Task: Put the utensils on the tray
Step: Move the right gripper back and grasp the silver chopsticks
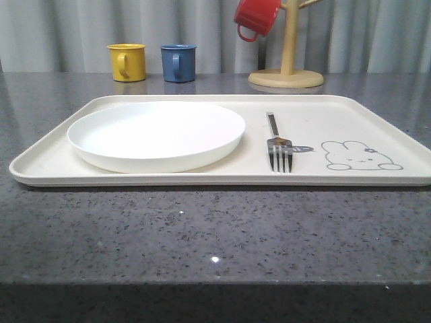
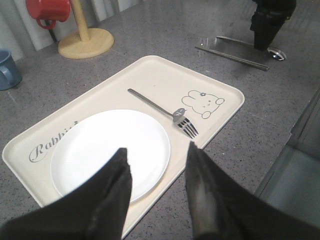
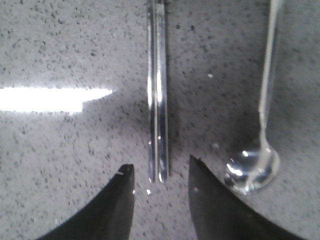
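Right gripper (image 3: 159, 195): jaws apart, nothing between the fingers (image 3: 112, 210). The 2 chopsticks (image 3: 157, 95) lie side by side, touching, on the grey speckled countertop (image 3: 60, 45), their ends in line with the gap between the fingers. Spoon (image 3: 260, 125) lies beside them, apart, bowl next to 1 finger.

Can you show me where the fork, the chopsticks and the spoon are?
Shiny silver four-tined fork (image 1: 274, 138): front view, neck above tines.
Flat silver chopsticks (image 3: 157, 100): right wrist view, mid-length.
Silver oval-bowled spoon (image 3: 251, 165): right wrist view, bowl.
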Tool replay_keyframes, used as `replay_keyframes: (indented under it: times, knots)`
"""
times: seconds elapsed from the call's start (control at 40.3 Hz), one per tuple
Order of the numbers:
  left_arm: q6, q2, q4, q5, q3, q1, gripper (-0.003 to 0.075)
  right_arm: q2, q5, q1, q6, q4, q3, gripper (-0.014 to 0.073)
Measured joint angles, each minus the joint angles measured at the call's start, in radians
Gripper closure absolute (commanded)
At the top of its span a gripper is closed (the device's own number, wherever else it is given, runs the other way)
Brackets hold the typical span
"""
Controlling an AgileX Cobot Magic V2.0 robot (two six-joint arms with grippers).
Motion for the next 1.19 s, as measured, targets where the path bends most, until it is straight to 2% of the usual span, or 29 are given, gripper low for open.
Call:
replay_keyframes:
  times: [0.446, 0.669, 1.115, 1.19]
  knots:
    - [0.0, 0.0, 0.0, 0.0, 0.0, 0.0, 0.046, 0.129, -0.069, 0.0, -0.021, 0.017, 0.0, 0.0294]
    - [0.0, 0.0, 0.0, 0.0, 0.0, 0.0, 0.046, 0.133, -0.091, 0.0, -0.021, 0.019, 0.0, 0.034]
    - [0.0, 0.0, 0.0, 0.0, 0.0, 0.0, 0.046, 0.157, -0.132, 0.0, -0.023, 0.019, 0.0, 0.0341]
    - [0.0, 0.0, 0.0, 0.0, 0.0, 0.0, 0.046, 0.157, -0.13, 0.0, -0.023, 0.019, 0.0, 0.0364]
